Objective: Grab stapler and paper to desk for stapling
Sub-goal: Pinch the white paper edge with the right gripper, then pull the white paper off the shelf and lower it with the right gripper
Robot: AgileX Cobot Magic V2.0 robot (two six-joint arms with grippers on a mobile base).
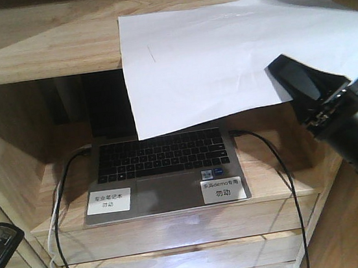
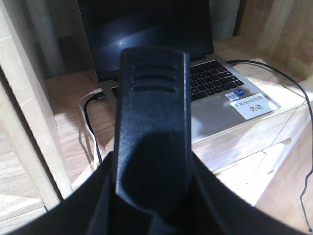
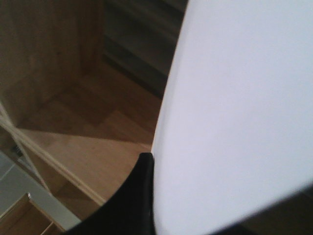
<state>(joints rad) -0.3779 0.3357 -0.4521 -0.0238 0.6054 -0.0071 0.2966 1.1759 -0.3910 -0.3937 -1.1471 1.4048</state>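
Since the right gripper [image 1: 292, 81] looks pinched narrow on the paper [image 1: 221, 50] at its lower-right edge, the grab step seems done on that side. The sheet is held up in front of the top board [image 1: 37, 47] and hangs above the laptop [image 1: 164, 168]. The left gripper [image 2: 151, 205] is closed round the stapler [image 2: 151, 98]. Next, prob.: carry both to the desk, which I can't pick out for sure, w/o creasing the sheet or letting either slip.
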